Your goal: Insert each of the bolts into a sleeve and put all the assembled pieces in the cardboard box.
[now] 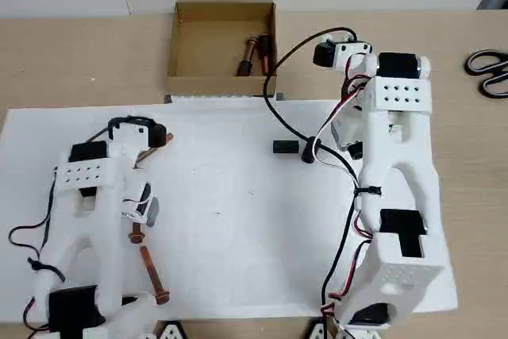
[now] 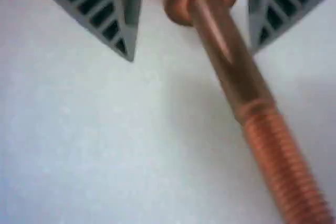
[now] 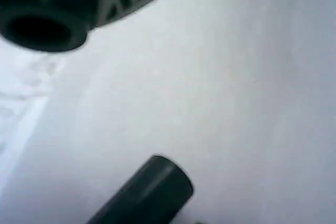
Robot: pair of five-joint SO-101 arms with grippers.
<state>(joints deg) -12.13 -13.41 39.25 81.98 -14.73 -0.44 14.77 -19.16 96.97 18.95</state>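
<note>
The left hand [image 2: 190, 53] is hanging spread around the bolt's [image 2: 236, 82] head, well away from the box [image 1: 181, 45]. The right hand [image 3: 92, 9] is pinching a sleeve [image 3: 42, 29] nearer the box. An off-centre squeeze would risk the round bolt rolling free.

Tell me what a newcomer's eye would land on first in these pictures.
The copper bolt lying on the white sheet grabs the eye, its head between the open fingers of the left tool. Next comes the cardboard box beyond the sheet's far edge, with assembled copper pieces inside. Two black sleeves lie on the sheet in front of it.
</note>
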